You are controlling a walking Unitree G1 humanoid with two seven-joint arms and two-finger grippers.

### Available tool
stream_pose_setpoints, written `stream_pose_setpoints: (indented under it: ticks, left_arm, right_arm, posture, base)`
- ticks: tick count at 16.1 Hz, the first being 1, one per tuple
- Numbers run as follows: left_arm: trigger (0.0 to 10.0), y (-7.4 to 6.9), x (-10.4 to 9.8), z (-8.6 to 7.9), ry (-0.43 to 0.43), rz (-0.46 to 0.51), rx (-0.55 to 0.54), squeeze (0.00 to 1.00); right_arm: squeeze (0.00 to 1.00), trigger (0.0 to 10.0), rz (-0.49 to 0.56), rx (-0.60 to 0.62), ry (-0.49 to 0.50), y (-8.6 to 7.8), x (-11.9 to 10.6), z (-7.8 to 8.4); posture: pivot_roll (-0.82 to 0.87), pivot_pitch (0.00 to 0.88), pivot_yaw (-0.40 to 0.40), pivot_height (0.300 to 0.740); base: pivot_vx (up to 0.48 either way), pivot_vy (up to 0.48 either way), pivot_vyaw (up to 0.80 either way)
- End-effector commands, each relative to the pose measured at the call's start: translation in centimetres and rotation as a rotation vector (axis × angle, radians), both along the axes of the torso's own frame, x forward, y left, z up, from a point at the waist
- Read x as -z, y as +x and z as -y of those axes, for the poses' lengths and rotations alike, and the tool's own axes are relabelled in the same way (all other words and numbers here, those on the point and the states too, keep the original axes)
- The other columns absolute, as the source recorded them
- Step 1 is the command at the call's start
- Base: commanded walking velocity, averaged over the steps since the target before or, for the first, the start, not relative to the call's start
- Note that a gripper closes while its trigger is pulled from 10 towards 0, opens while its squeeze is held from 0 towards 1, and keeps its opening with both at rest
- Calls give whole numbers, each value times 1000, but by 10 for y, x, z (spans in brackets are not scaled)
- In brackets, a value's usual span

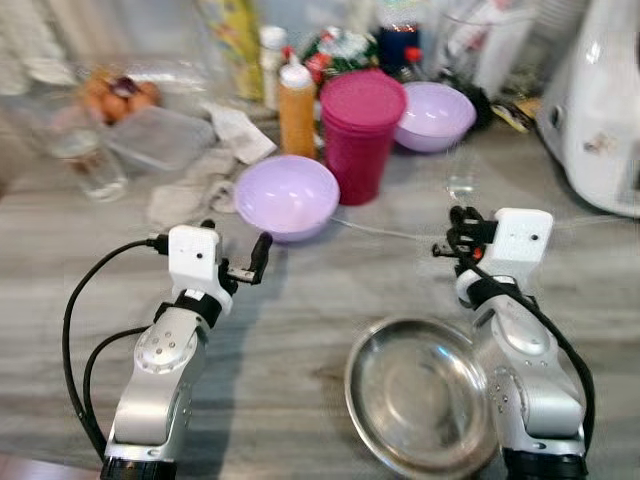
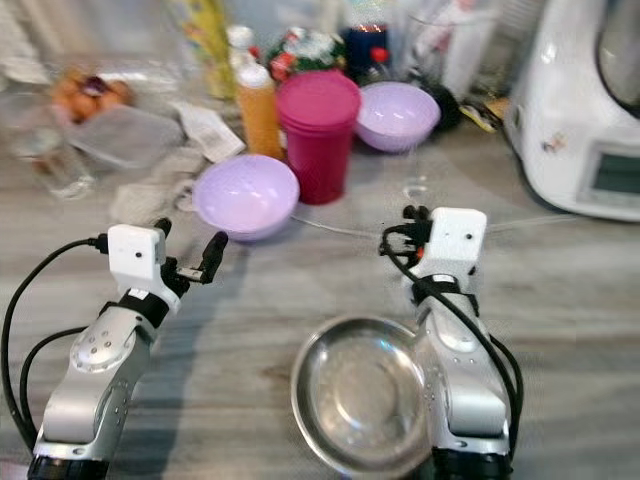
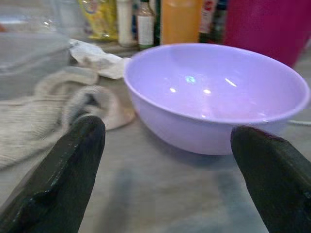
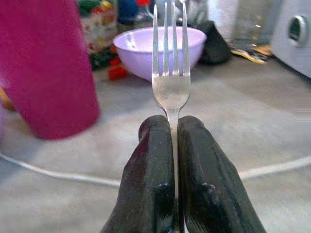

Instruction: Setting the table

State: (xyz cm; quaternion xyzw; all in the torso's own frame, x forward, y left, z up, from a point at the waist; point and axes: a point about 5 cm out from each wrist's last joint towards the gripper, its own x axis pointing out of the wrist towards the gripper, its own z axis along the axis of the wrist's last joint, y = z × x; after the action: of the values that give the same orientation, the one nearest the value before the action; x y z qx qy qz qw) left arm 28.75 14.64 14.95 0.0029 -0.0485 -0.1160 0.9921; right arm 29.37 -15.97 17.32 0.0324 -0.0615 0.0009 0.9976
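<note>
Right pincer (image 4: 172, 145): clamping a fork (image 4: 171, 73) by its handle, tines pointing away, above the worktop (image 1: 300, 340).
Left pincer (image 3: 170, 170): hovering with fingers spread apart, facing the near lilac bowl (image 1: 286, 195).
Steel bowl (image 1: 420, 395): sitting on the worktop beside the right arm.
Pink tub (image 1: 360, 135): standing behind the lilac bowl.
</note>
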Motion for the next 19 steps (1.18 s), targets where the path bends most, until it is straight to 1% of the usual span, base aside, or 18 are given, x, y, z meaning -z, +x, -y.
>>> stream_pose_setpoints:
  ticks: [1,4,7,9,10,12,13,15,17,19]
  left_arm:
    - [10000,-2,5,-4,14,-25,-13,0]
    - [10000,-1,5,-4,15,-27,-14,0]
    - [10000,-1,4,-4,20,-21,-12,0]
    - [10000,0,2,-3,23,-2,3,0]
    - [10000,0,2,-5,32,0,-3,0]
    - [10000,0,4,-5,13,-4,14,0]
    - [10000,-1,4,-3,6,-7,32,0]
    - [10000,-5,3,5,28,10,62,0]
    - [10000,-5,3,7,12,8,66,0]
    - [10000,-4,3,8,-9,4,76,0]
  right_arm:
    - [0,10000,11,-7,4,-2,-3,-1]
    - [0,10000,14,-7,3,-1,-4,-1]
    - [0,10000,22,-4,2,0,-5,-1]
    - [0,10000,24,4,0,0,-6,1]
    - [0,10000,24,8,-2,0,-5,1]
    - [0,10000,25,25,-10,0,-6,4]
    - [0,10000,25,32,-13,0,-6,5]
    - [0,10000,17,49,-22,0,-5,8]
    - [0,10000,14,52,-22,-1,-4,8]
    - [0,10000,13,51,-21,-1,-4,8]
  posture:
    - [-232,161,33,740]
    - [-230,158,33,740]
    - [-230,156,32,740]
    - [-230,156,32,740]
    - [-229,153,34,740]
    - [-230,154,36,740]
    - [-230,154,36,740]
    - [-231,157,35,740]
    - [-233,160,35,740]
    - [-235,162,36,740]
  base:
    - [-285,0,-694]
    - [-286,0,-671]
    - [-275,0,0]
    - [0,0,0]
    - [0,0,0]
    - [0,0,0]
    - [0,0,0]
    - [0,0,0]
    - [0,0,0]
    - [0,-307,0]
